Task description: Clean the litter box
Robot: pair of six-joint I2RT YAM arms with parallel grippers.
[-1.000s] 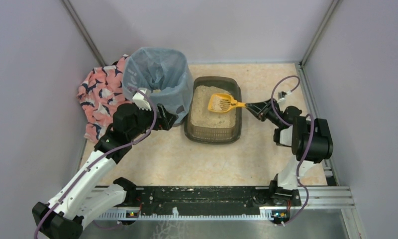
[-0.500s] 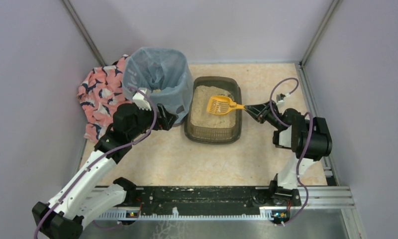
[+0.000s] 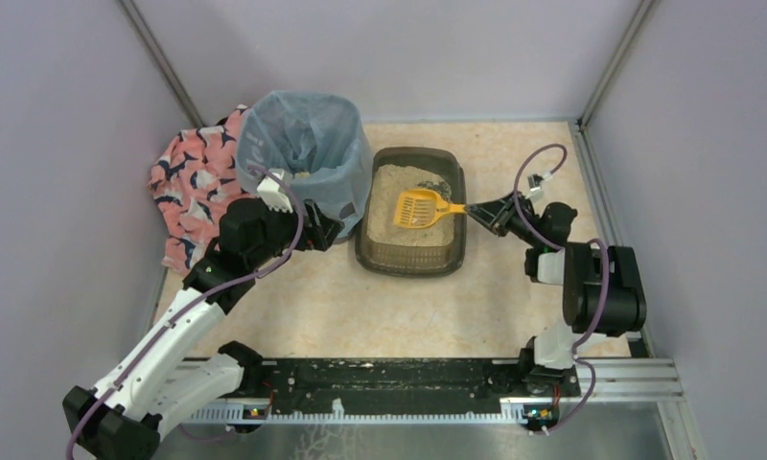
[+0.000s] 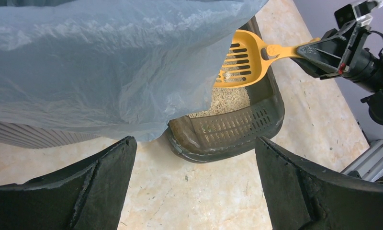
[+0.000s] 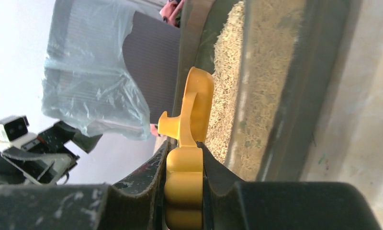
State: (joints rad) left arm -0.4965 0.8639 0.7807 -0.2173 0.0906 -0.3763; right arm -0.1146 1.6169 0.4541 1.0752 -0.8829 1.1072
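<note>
Beige desk (image 3: 399,307) carries the litter box (image 3: 408,261) just left of the right end effector (image 3: 474,209), which clamps a yellow slotted scoop (image 3: 416,208) over the litter. The left end effector (image 3: 328,230) gapes empty beside the bag-lined bin (image 3: 353,182).

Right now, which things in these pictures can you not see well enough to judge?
1. Clumps in the litter box: top view, too small to tell.
2. Far part of the litter box: left wrist view, the blue bag covers it.
3. Load on the scoop: right wrist view shows it edge-on.
4. The patterned cloth: top view, the bin hides part.
</note>
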